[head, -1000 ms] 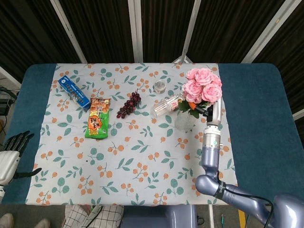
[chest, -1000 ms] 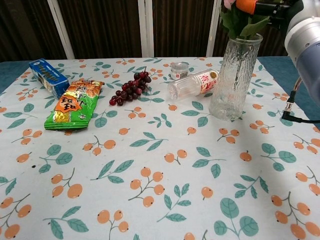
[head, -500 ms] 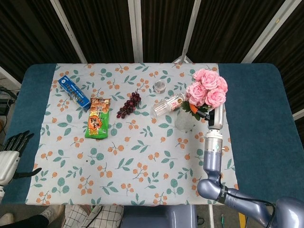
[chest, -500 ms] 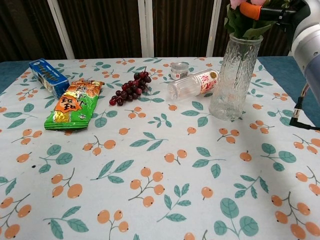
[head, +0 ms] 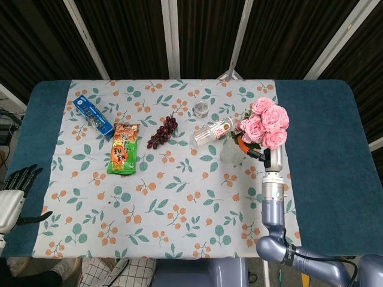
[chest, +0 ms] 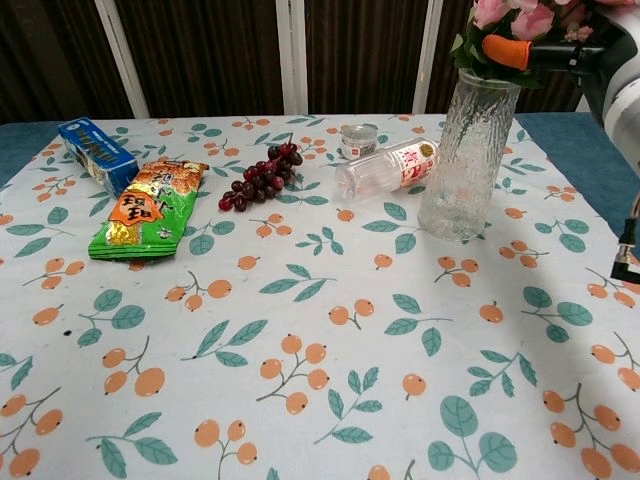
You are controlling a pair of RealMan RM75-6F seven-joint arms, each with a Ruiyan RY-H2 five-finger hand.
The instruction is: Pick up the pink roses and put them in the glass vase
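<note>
Your right hand [chest: 560, 50] has slid toward the right side of the table and come a little lower. It took the bunch of pink roses [head: 264, 122] along. The blooms now sit above the tall clear glass vase [chest: 456, 155].

The right hand [head: 258, 150], mostly hidden under the blooms, is letting go of the pink roses [head: 264, 122] in the glass vase [head: 231, 151]. A plastic bottle [head: 210, 133] lies beside the vase. The left hand [head: 13, 194] rests at the table's [head: 323, 149] left edge, fingers apart, holding nothing
</note>
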